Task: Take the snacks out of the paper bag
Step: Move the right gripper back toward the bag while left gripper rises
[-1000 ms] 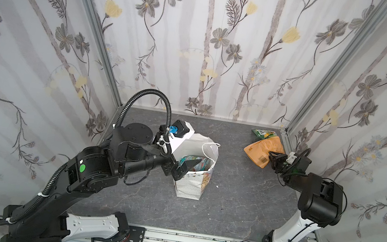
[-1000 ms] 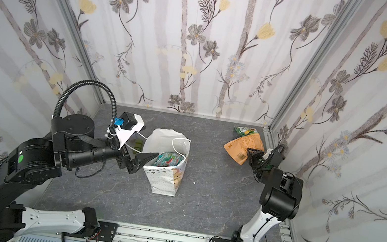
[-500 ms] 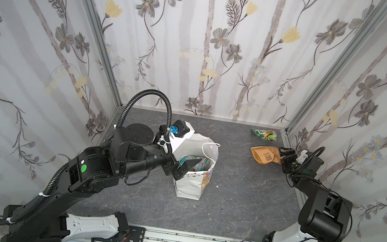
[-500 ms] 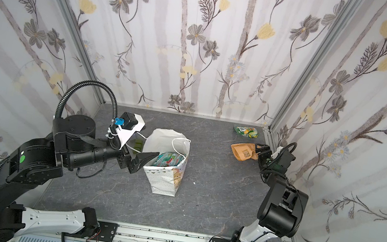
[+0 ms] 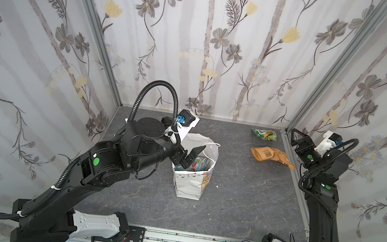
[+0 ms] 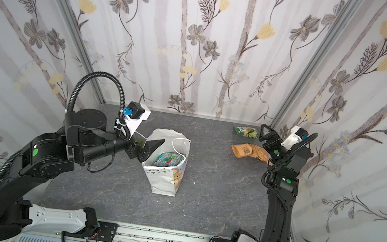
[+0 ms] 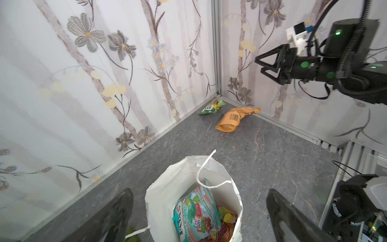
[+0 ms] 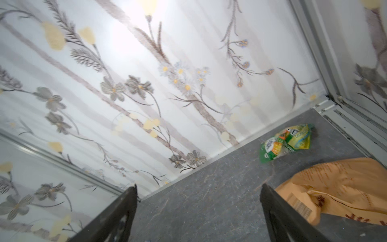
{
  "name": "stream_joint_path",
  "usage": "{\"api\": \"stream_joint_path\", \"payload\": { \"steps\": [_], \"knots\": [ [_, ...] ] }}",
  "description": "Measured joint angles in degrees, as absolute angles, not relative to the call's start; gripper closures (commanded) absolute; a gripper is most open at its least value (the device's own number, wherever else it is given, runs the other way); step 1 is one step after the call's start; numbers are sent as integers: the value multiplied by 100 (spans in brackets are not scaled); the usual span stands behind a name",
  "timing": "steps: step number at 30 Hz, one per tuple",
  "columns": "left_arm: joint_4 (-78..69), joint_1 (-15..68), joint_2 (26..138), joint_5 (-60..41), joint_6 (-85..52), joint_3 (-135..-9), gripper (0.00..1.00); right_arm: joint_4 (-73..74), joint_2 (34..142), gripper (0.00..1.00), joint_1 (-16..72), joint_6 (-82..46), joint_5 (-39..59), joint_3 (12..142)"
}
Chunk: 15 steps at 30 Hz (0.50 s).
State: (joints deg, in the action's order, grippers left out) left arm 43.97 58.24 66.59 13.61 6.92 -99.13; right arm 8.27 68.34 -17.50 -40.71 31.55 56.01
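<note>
The white paper bag [image 5: 189, 186] [image 6: 162, 182] [image 7: 165, 188] stands upright mid-table with its mouth open. Inside lie snacks: a teal packet [image 5: 197, 164] [image 6: 168, 159] [image 7: 194, 213] on top of red and yellow ones [image 7: 227, 218]. My left gripper [image 5: 193, 156] [image 6: 153, 150] [image 7: 200, 192] hovers open over the bag's mouth, holding nothing. A tan-orange pouch with a barcode [image 5: 270, 156] [image 6: 250, 151] [image 7: 232, 119] [image 8: 339, 186] and a green packet [image 5: 264, 134] [image 6: 245, 131] [image 7: 212, 106] [image 8: 287, 142] lie at the back right. My right gripper [image 5: 294, 138] [image 6: 263, 132] [image 7: 259, 65] [image 8: 198, 188] hangs open and empty above the table, just right of the pouch.
Flowered walls close in the back [image 5: 221, 66] and both sides. The metal corner post [image 5: 300, 111] stands right behind the right gripper. A rail [image 5: 195, 241] runs along the front edge. Something small and green [image 7: 130, 231] lies beside the bag under my left finger.
The right gripper has opened and let go of the tan-orange pouch, which now lies on the table. That arm has risen and drawn back toward the right wall. The left arm has moved slightly.
</note>
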Motion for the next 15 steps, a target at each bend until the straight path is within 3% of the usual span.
{"api": "stream_joint_path", "payload": {
  "steps": [8, 15],
  "knots": [
    [4755, 5653, 7223, 1962, 486, -10331, 0, 320, 5937, 0, -545, -3564, 3439, 6213],
    [5127, 5299, 7690, 2080, 255, -10422, 0, -307, 5824, 0, 467, -3336, 3693, 6737]
  ]
}}
